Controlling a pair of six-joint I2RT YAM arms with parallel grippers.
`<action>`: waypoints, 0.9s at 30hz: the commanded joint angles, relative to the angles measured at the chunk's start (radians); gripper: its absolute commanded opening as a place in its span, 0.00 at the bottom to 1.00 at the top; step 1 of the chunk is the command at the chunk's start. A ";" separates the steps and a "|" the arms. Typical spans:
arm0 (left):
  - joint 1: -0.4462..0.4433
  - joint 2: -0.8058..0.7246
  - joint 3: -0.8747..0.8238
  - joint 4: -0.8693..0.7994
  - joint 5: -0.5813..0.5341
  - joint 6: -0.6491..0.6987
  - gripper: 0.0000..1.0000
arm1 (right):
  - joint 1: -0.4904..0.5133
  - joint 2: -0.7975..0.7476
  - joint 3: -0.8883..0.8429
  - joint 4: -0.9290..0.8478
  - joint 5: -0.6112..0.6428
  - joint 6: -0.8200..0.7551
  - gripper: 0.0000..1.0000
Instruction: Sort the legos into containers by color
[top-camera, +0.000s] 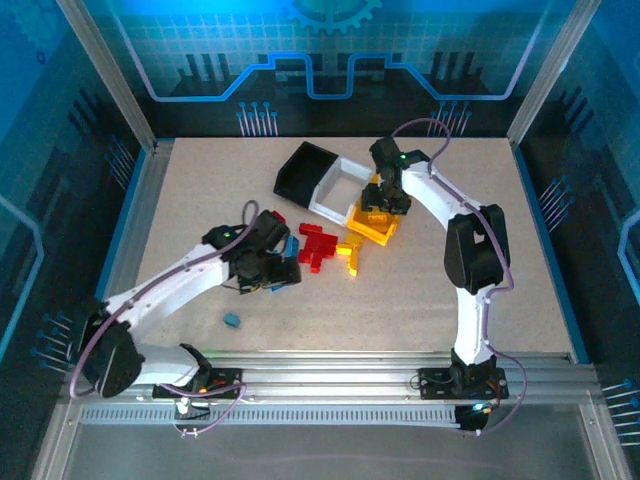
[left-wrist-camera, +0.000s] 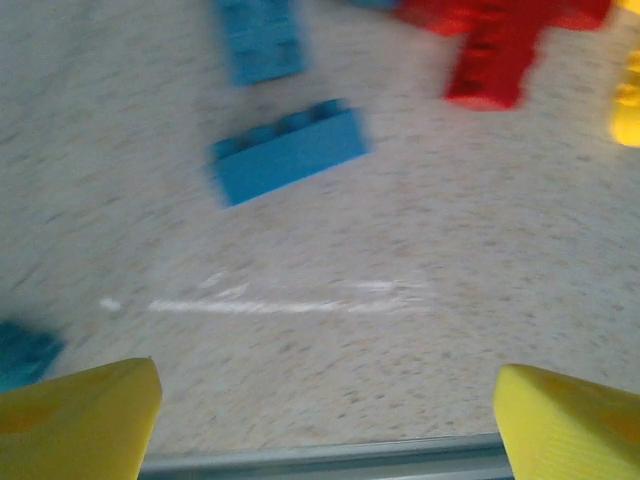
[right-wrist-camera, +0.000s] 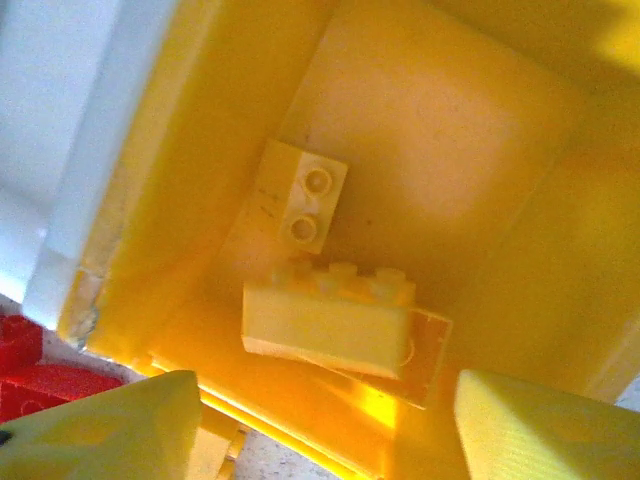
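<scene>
The counter (top-camera: 430, 300) carries the bins (top-camera: 325, 203) in the upper middle. The right fingers (top-camera: 386, 197) hang apart over the yellow bin (right-wrist-camera: 160, 200), where three yellow bricks (right-wrist-camera: 325, 325) lie, matching its color. The left fingers (top-camera: 268, 262), wide apart and empty, face a blue brick (left-wrist-camera: 288, 152), probably to take it next.

Bare table (left-wrist-camera: 400, 330) ahead of left pincer (left-wrist-camera: 325, 400), blue brick (left-wrist-camera: 288, 152) beyond, yellow bricks (right-wrist-camera: 325, 325) crowding yellow bin (right-wrist-camera: 480, 160) floor

Before you, glossy yellow plastic bin (right-wrist-camera: 470, 130), smooth studded plastic bricks (right-wrist-camera: 325, 325), matt speckled table (left-wrist-camera: 400, 230), ribbed metal rail (top-camera: 330, 380).
</scene>
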 joint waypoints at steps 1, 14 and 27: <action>0.052 -0.110 -0.066 -0.236 -0.086 -0.180 0.90 | 0.004 -0.047 0.023 -0.041 -0.009 -0.006 0.73; 0.067 -0.445 -0.429 -0.186 0.016 -0.718 0.82 | 0.124 -0.312 -0.181 0.009 -0.089 0.015 0.75; 0.160 -0.377 -0.496 0.007 0.021 -0.752 0.76 | 0.193 -0.438 -0.360 0.042 -0.120 0.022 0.75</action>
